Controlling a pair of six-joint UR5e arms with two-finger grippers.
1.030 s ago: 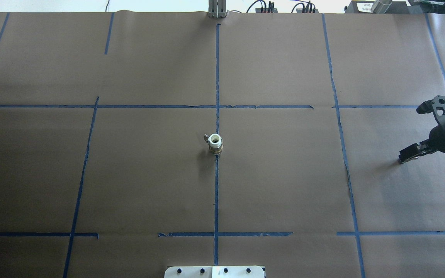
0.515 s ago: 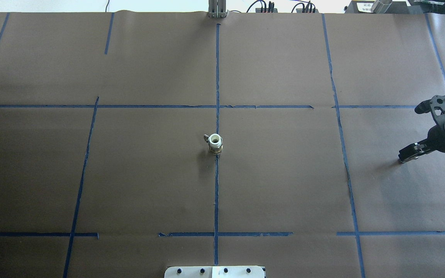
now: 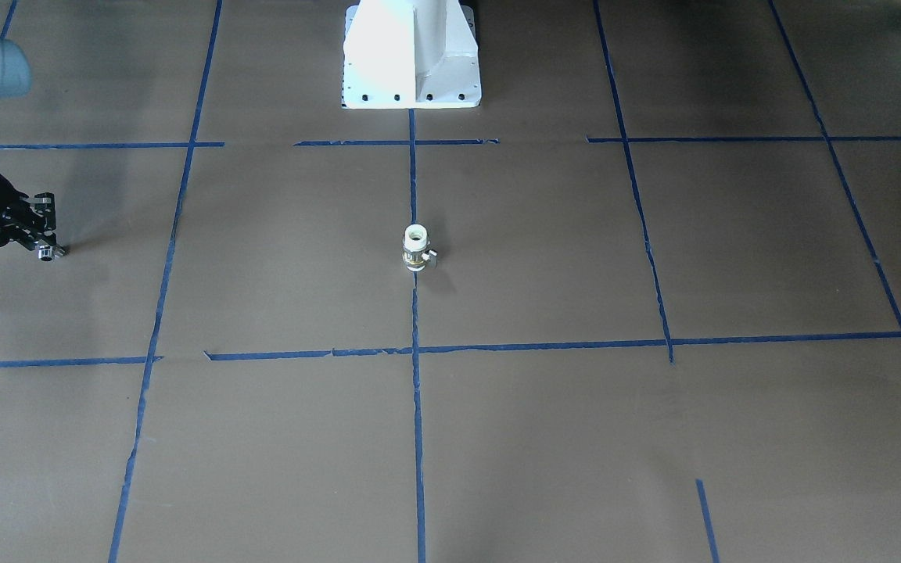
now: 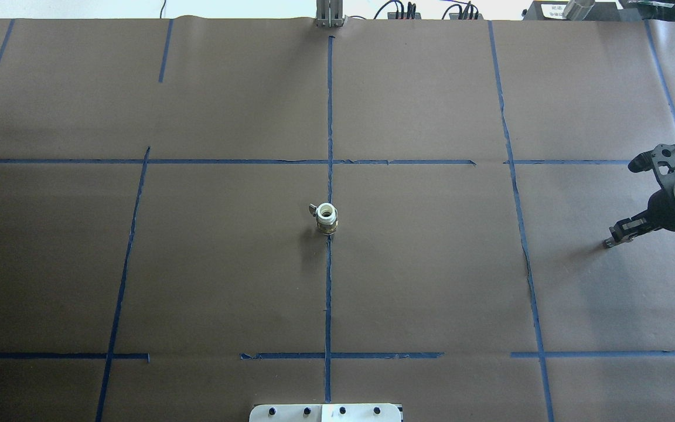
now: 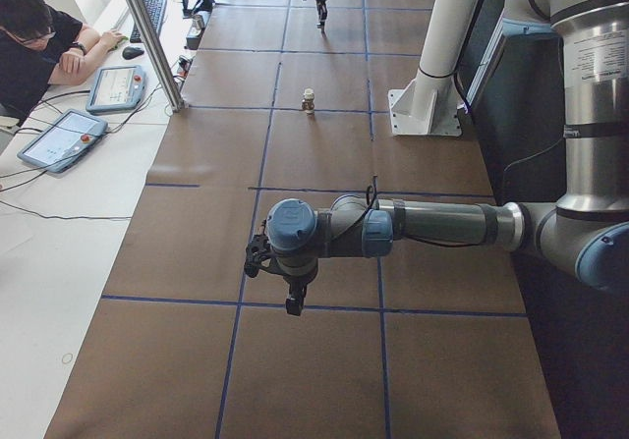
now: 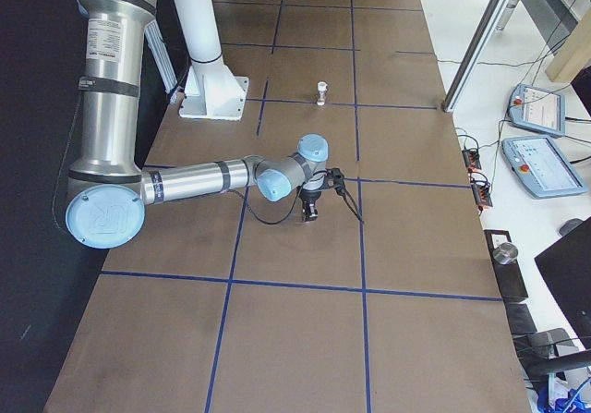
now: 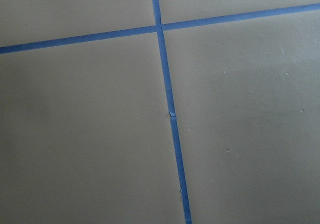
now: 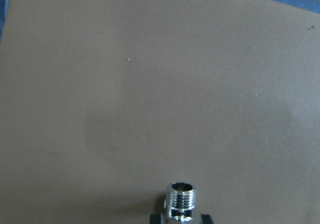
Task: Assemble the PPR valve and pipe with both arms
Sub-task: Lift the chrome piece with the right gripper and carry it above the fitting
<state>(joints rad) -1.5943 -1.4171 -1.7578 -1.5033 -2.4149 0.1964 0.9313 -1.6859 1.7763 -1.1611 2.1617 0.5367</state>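
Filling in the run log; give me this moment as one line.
valve: upright, centre, untouched | right gripper: closing on pipe, far right | left gripper: away from both parts, state unclear

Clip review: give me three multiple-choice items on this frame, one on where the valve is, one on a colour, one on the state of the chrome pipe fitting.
1. Where does the PPR valve stand?
A. On the centre tape line
B. In a far corner
C. Held in the air

2. What colour is the valve's top end?
A. Black
B. White
C. Red

3. The pipe is:
A. Loose beside the valve
B. Screwed into the valve
C. Between the right gripper's closing fingers

Key: 1 A, it stands upright on the blue line; 2 B, its open rim is white; 3 C, the right wrist view shows it between the fingertips.
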